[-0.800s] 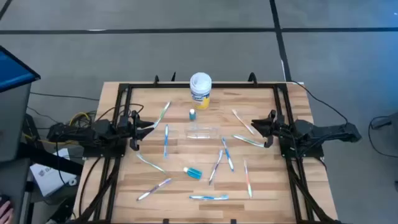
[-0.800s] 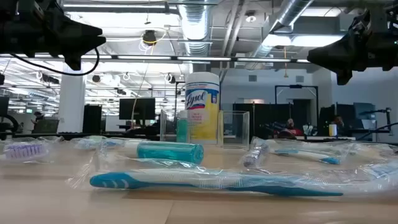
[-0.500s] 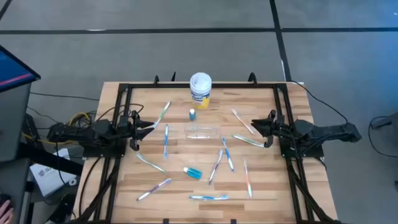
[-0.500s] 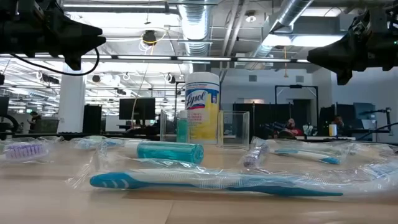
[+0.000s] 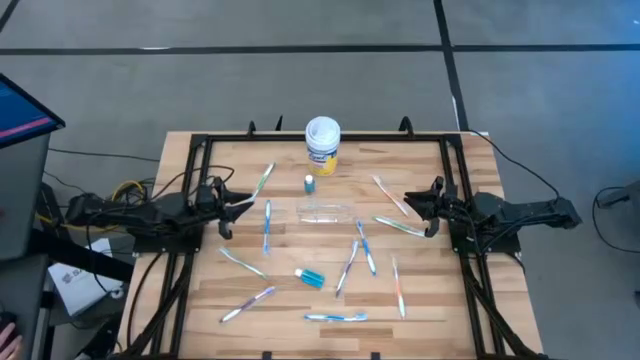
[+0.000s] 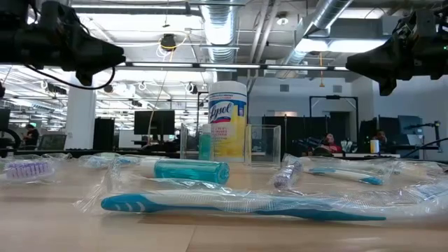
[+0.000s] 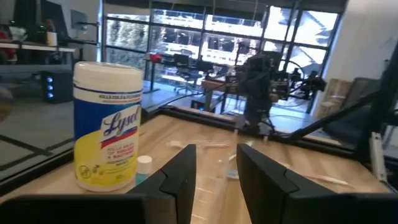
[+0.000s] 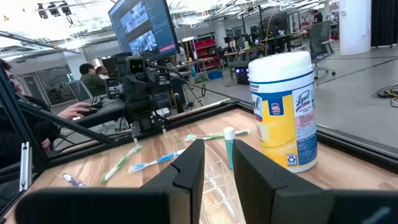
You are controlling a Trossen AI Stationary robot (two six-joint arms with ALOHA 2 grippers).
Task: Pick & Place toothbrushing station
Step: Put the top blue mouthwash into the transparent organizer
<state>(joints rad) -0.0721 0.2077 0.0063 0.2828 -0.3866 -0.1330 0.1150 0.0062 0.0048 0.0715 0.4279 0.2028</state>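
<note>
Right now my left pincer (image 5: 232, 205) hangs above the left side of the table, its two dark fingers (image 7: 180, 171) parted by a narrow gap with nothing between them and nothing touching them. My left arm (image 5: 130, 213) reaches in low and level from the left edge, the wrist pointed across the boards toward the middle. Opposite it, my right pincer (image 5: 420, 203) waits over the right side, its fingers (image 8: 189, 165) likewise a little apart and empty, with the right arm (image 5: 510, 214) stretched in from the right edge.

Between the two pincers stands the clear plastic holder (image 5: 324, 211), upright near the middle of the wooden table (image 5: 430, 300). Just behind it stands a small teal tube (image 5: 309, 184) upright, and behind that the yellow Lysol canister (image 5: 322, 146) with its white lid, near the far edge. A second teal tube (image 5: 310, 277) lies flat toward the near side.

Toothbrushes are scattered around. One blue toothbrush (image 5: 267, 226) lies just beside my left pincer, and a green-tipped one (image 5: 263, 179) slants toward the far left. A pale one (image 5: 400, 227) lies close under my right pincer. Nearest the front edge rests a blue toothbrush in clear wrap (image 6: 231, 203), with the flat teal tube just behind it in the low view.
</note>
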